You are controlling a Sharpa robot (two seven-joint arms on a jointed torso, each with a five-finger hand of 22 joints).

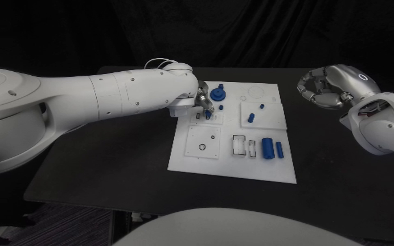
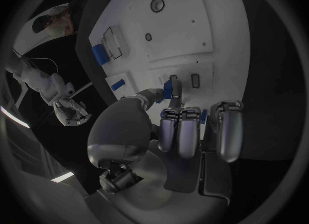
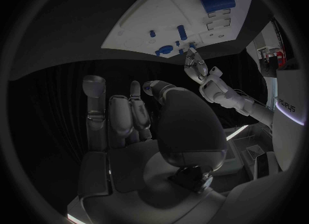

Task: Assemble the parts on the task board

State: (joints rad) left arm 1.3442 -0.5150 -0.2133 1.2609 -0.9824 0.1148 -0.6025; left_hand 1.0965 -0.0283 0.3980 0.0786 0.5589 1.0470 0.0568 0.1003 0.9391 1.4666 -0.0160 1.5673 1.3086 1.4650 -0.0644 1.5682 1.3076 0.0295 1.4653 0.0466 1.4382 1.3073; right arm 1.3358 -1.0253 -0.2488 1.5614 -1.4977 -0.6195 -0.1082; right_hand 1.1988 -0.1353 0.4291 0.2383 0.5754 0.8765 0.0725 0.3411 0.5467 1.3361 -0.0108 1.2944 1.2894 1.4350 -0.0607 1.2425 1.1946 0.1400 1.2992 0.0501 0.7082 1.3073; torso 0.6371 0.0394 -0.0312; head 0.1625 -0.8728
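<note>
1. My left hand (image 1: 202, 102) is down over the far left part of the white rectangular task board (image 1: 185, 163), which lies in the middle of the black table (image 1: 98, 160).
2. In my left wrist view, a small blue peg (image 2: 167, 89) sits pinched between my thumb and a fingertip, right over a pair of small rectangular slots (image 2: 184, 81) in the board; my other left fingers (image 2: 180, 128) are curled downward beside it.
3. Just beside that hand stands a round blue knob-like part (image 1: 217, 93) on the board's far edge.
4. On a raised white square plate to its right stand two small blue pegs (image 1: 252, 118), apart from each other.
5. Near the board's right front lie a thick blue cylinder (image 1: 267, 148) and a thinner blue cylinder (image 1: 279, 150), side by side next to two open rectangular pockets (image 1: 239, 145).
6. A square plate with a round hole (image 1: 202, 142) sits at the board's left front.
7. My right hand (image 1: 327, 91) hangs off the board's right side, well apart from it, fingers curled in with nothing between them.
</note>
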